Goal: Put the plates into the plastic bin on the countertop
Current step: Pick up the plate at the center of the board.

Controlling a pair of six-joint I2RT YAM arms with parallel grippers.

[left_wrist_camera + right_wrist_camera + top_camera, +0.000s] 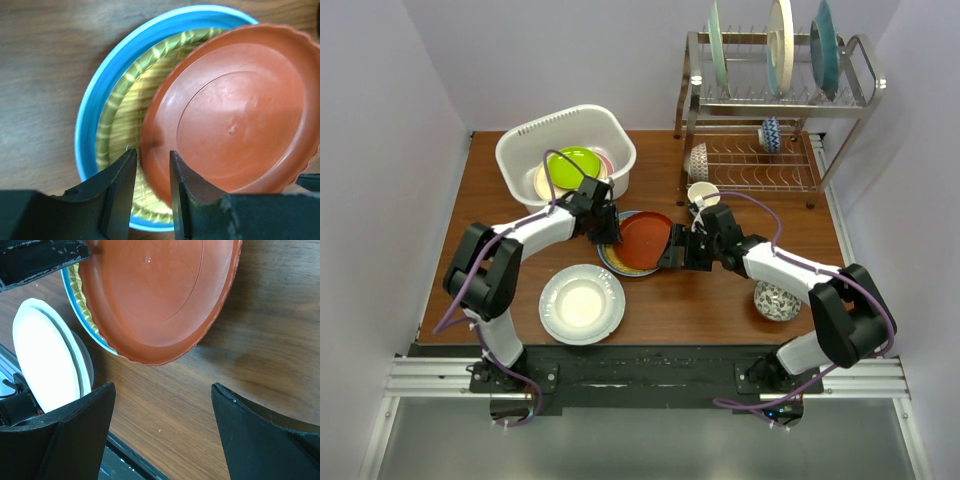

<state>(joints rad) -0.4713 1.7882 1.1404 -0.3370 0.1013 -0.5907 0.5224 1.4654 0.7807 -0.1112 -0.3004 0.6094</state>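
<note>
A red-brown plate (645,240) (235,115) (150,295) lies tilted over a blue-rimmed plate with a yellow patterned centre (610,262) (100,90) in the middle of the countertop (720,300). My left gripper (605,232) (152,157) is closing on the red-brown plate's left rim. My right gripper (672,250) (162,390) stands open just right of that plate, holding nothing, with bare wood between its fingers. A white plate (582,303) (45,360) rests near the front. The white plastic bin (520,140) at the back left holds a lime plate (575,160) and others.
A steel dish rack (820,165) at the back right carries three upright plates on top and small bowls (771,133) below. A cream cup (702,192) stands before it. A patterned bowl (776,300) sits by my right arm.
</note>
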